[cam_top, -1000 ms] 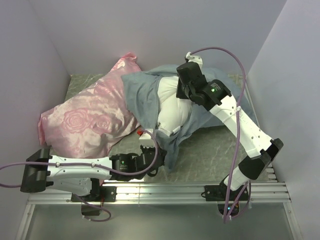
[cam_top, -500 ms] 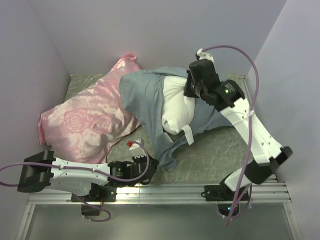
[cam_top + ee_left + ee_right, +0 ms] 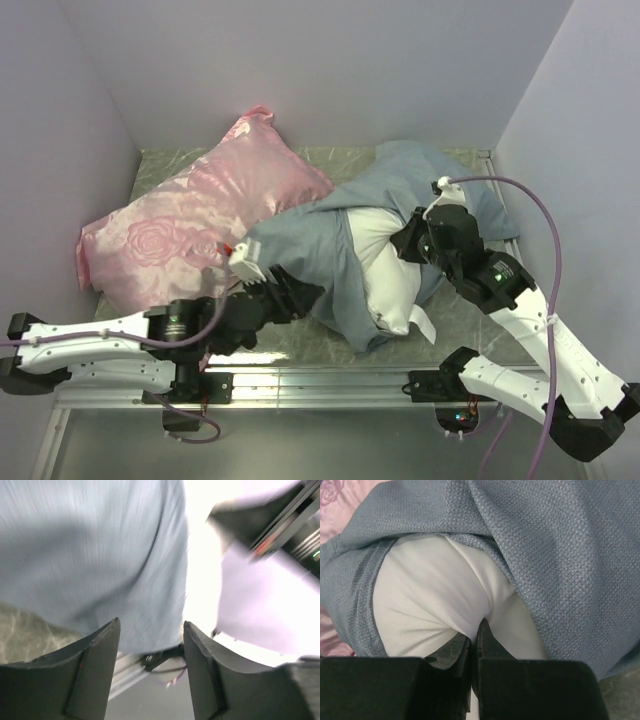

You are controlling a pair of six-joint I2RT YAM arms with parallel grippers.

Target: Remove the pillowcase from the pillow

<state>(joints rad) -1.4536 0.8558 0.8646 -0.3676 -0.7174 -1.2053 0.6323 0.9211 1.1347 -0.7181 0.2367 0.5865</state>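
Observation:
The grey-blue pillowcase (image 3: 300, 245) lies bunched across the mat's middle, still wrapped round the far part of the white pillow (image 3: 385, 275). The pillow's near end sticks out of the case's opening. My right gripper (image 3: 410, 240) is shut on a pinch of the pillow's white fabric (image 3: 435, 595), its fingertips (image 3: 485, 632) pressed together under the case's edge (image 3: 545, 555). At the pillowcase's left near edge my left gripper (image 3: 295, 295) stands open. In the left wrist view its gripper (image 3: 151, 630) holds nothing, with the blurred grey-blue cloth (image 3: 100, 555) just beyond.
A shiny pink rose-patterned satin pillow (image 3: 190, 225) lies at the left, touching the pillowcase. Lilac walls close in the left, back and right. A metal rail (image 3: 340, 380) runs along the near edge by the arm bases.
My left gripper has opened and swung up toward the pillowcase's left edge. My right arm has dragged the pillow nearer and to the right, and the case has slid with it.

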